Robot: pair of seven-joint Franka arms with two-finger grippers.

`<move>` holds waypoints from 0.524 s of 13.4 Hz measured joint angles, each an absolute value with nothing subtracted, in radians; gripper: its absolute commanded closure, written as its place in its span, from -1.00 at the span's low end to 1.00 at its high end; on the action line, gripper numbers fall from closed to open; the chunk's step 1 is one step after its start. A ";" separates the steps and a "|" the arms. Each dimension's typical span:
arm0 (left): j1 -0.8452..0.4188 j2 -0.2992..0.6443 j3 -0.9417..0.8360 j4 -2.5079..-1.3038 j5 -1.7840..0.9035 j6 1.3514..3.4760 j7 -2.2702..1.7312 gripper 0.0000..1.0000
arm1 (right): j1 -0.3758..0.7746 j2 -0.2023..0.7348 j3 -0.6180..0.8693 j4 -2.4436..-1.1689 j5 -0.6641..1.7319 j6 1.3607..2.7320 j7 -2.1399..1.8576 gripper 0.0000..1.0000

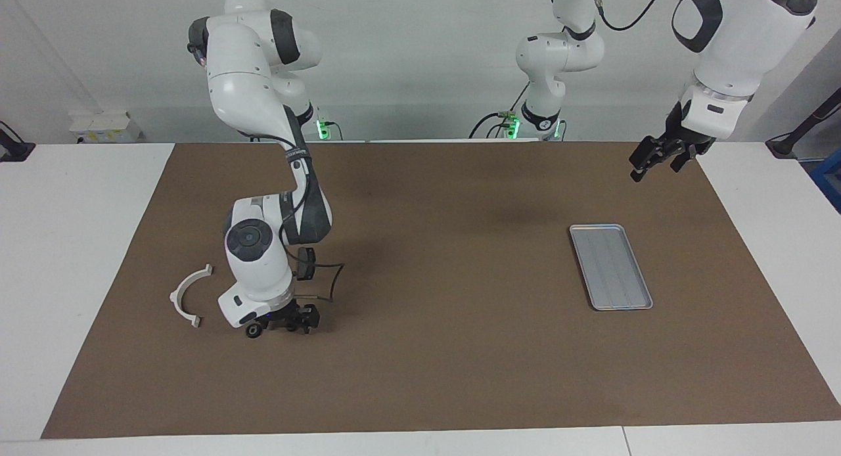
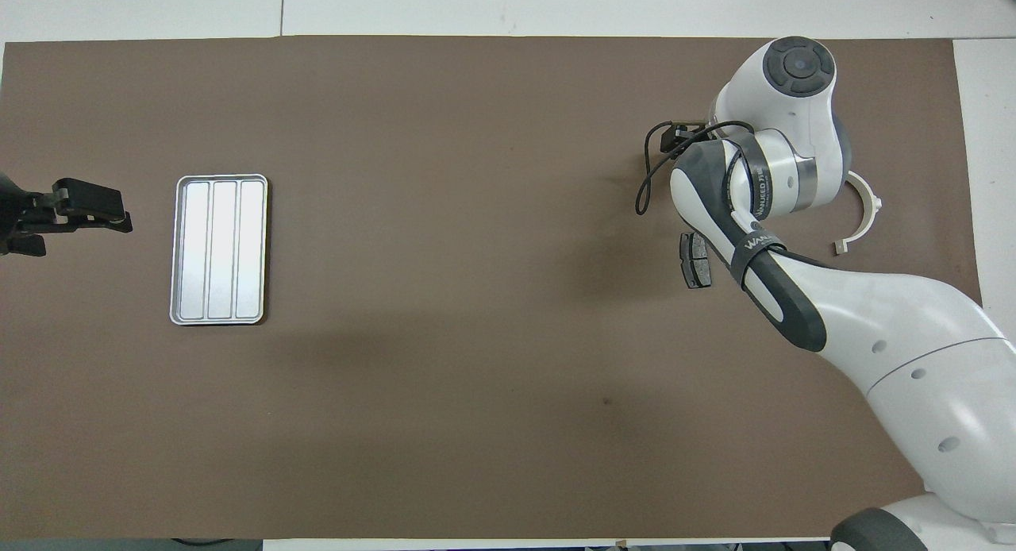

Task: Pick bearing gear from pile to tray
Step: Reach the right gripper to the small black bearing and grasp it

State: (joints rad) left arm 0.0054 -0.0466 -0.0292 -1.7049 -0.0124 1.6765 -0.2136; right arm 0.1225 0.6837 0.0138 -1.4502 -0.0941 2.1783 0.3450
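Note:
The pile lies toward the right arm's end of the mat: a white curved arc (image 1: 186, 296) (image 2: 867, 215), a dark grey pad-shaped plate (image 2: 696, 261) and a small black round piece (image 1: 253, 331). My right gripper (image 1: 297, 325) is down at the mat right beside that round piece, jaws open. What lies between its fingers is hidden. Its own wrist covers it in the overhead view. The silver ribbed tray (image 1: 611, 267) (image 2: 218, 249) lies toward the left arm's end and holds nothing. My left gripper (image 1: 654, 169) (image 2: 123, 212) waits open in the air over the mat's edge, beside the tray.
A brown mat (image 1: 447, 351) covers the white table. A black cable (image 1: 332, 282) loops off the right wrist toward the middle of the mat. The right arm's forearm passes over the grey plate.

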 measured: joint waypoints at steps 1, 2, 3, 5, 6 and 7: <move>0.005 -0.047 -0.029 -1.705 -0.012 1.677 -0.214 -1.00 | 0.123 0.684 0.014 -1.450 -0.080 2.177 0.347 -0.96; 0.005 -0.047 -0.029 -1.705 -0.012 1.677 -0.214 -1.00 | 0.123 0.684 0.014 -1.450 -0.071 2.172 0.349 -0.95; 0.005 -0.047 -0.029 -1.705 -0.012 1.677 -0.214 -1.00 | 0.123 0.684 0.014 -1.450 -0.068 2.165 0.350 -0.90; 0.005 -0.047 -0.029 -1.705 -0.012 1.677 -0.214 -1.00 | 0.123 0.686 0.014 -1.451 -0.068 2.162 0.351 -0.79; 0.005 -0.047 -0.029 -1.705 -0.012 1.677 -0.214 -1.00 | 0.123 0.688 0.014 -1.454 -0.068 2.162 0.351 -0.69; 0.005 -0.047 -0.029 -1.705 -0.012 1.677 -0.214 -1.00 | 0.123 0.691 0.014 -1.456 -0.068 2.162 0.351 -0.59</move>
State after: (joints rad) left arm 0.0054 -0.0466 -0.0292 -1.7049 -0.0124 1.6765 -0.2136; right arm 0.1229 0.6912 0.0137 -1.4560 -0.0679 2.1620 0.3510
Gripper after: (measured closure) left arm 0.000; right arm 0.101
